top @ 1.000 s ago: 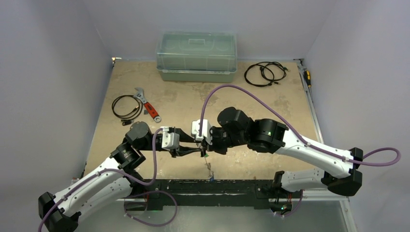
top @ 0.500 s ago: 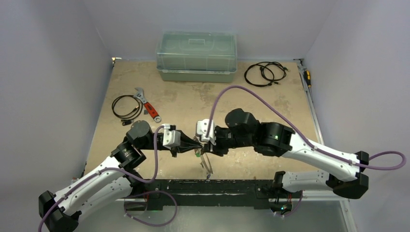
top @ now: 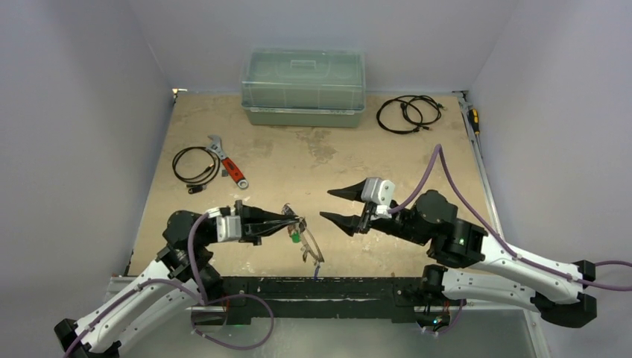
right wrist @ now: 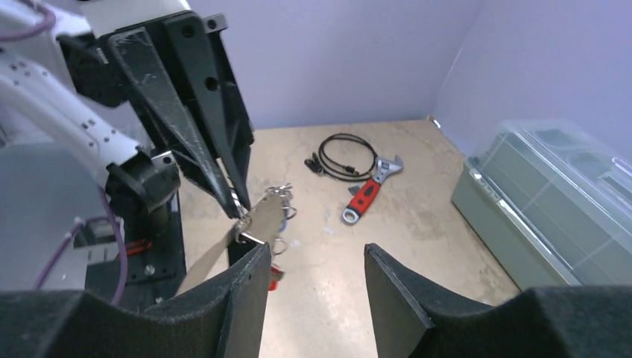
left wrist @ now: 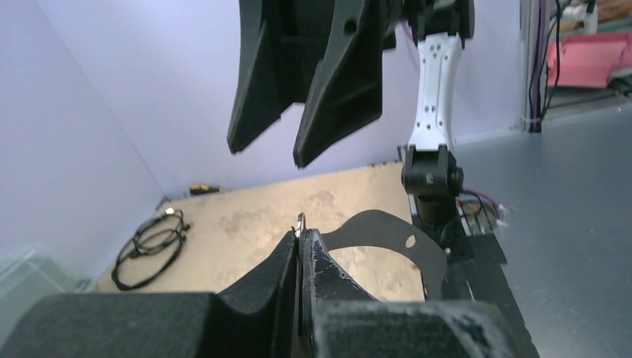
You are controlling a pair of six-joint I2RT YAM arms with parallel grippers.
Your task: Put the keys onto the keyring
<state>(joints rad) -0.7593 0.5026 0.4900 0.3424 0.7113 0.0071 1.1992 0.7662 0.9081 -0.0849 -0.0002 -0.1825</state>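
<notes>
Keyring place: the keyring (top: 311, 245) is held up off the bench (top: 298, 156), nearer the arm bases than the wrench (top: 227, 165) and off toward the right arm's side of it
Left fingers: the left fingers (top: 261, 220) are pressed tight on the thin edge at one end of the keyring; a sliver of metal shows between their tips in the left wrist view
Right fingers: the right fingers (top: 346, 192) stand apart with nothing between them, farther from the wrench than the keyring, tips facing the left ones, near but not touching
Keys: the keys (right wrist: 282, 195) bunch on small rings by the pinched end, with a green tag (top: 296, 236) showing; whether each one is threaded cannot be told
Long axis: it runs from the pinched end away from the wrench, slanting down toward the near edge of the bench, free end lowest
Facing: the flat face is turned toward the right wrist camera
Handling: judged light, stiff and thin, with smooth, slippery metal; pinched at one end it is likely to pivot, and the dangling keys will swing
Where to hold: across the flat faces at mid-body, clear of the keys, looks a steadier hold than the edge
</notes>
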